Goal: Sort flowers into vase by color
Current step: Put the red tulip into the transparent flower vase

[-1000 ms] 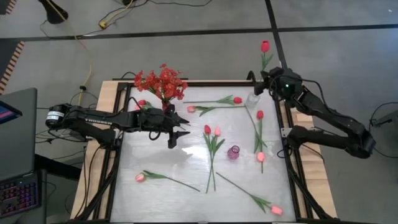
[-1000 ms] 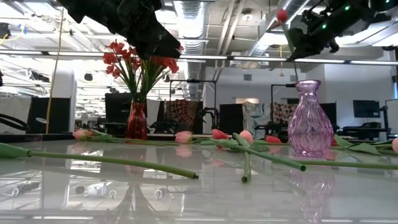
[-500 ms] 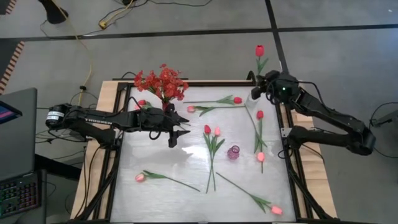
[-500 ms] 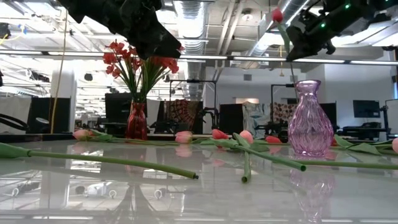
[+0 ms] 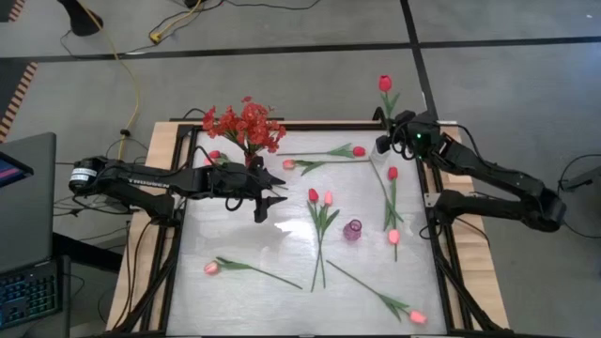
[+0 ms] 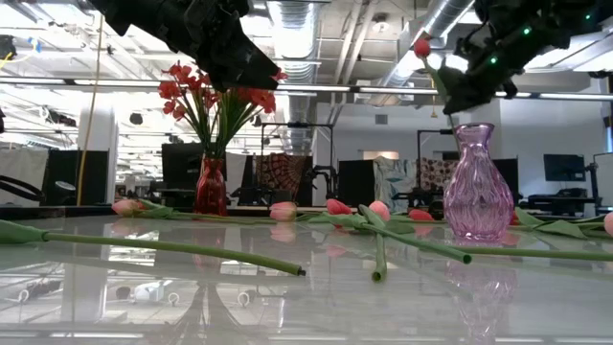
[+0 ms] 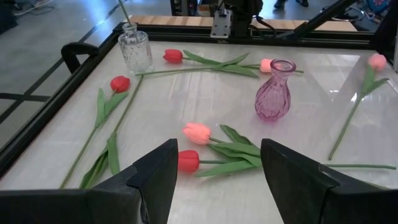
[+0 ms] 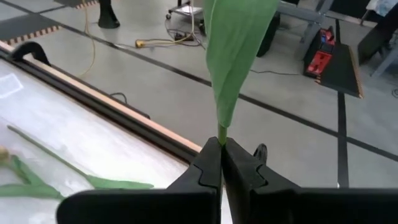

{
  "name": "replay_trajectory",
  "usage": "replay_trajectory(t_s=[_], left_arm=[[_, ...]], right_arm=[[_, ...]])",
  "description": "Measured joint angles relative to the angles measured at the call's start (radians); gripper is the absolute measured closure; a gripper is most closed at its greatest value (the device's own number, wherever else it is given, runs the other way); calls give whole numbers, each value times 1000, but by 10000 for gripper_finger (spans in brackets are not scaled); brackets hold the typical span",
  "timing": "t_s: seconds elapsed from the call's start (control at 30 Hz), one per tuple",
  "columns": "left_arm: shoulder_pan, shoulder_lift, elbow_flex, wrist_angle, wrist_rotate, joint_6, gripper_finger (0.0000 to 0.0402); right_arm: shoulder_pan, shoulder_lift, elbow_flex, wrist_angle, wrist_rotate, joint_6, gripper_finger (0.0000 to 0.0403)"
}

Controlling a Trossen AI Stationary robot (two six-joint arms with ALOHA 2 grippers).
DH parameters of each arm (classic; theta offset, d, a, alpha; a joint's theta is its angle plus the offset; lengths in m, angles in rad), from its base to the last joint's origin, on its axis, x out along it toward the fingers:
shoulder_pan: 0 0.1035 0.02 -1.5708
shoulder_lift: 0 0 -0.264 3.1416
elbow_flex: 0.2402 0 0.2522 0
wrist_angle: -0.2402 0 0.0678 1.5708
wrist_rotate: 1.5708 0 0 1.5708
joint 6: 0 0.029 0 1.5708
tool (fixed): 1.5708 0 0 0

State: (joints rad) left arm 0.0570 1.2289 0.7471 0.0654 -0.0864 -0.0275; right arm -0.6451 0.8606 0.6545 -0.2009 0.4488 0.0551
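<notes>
My right gripper (image 5: 389, 141) is shut on a red tulip (image 5: 385, 83) at the table's far right corner, above the clear glass vase (image 7: 135, 53). A thin stem (image 7: 123, 11) reaches down into that vase's mouth. My left gripper (image 5: 268, 199) hangs open over the left middle of the table, next to the red vase (image 6: 211, 185) that holds the red blossom sprays (image 5: 244, 122). The purple vase (image 5: 352, 230) stands empty. Several red and pink tulips (image 5: 319, 211) lie flat on the table. My right gripper pinches the red tulip's stem (image 8: 221, 138) between its two fingers, just below a green leaf (image 8: 236, 50). The fingers lie across the stem. The tulip stands nearly upright with its blossom (image 6: 421, 45) above the fingers, and its lower stem hangs toward the clear vase.
Loose tulips lie around the purple vase (image 7: 274, 90): a pair beside it (image 7: 198, 134), one at the near left (image 5: 212, 268), one at the near right (image 5: 416, 317). A black frame (image 5: 441, 244) edges the table. A laptop (image 5: 23, 202) sits left of the table.
My right gripper has carried the red tulip toward the table's left and somewhat down, bringing it over the clear vase. The blossom has sunk lower in the low view. My left arm has kept still.
</notes>
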Motion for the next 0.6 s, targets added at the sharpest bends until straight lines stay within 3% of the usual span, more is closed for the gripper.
replay_trajectory(t_s=[0.27, 0.6], left_arm=[[0, 0, 0, 3, 0, -10, 184], [0, 0, 0, -3, 0, -22, 184]], right_arm=[[4, 0, -17, -5, -5, -3, 340], [3, -1, 46, -194, -55, 3, 227]])
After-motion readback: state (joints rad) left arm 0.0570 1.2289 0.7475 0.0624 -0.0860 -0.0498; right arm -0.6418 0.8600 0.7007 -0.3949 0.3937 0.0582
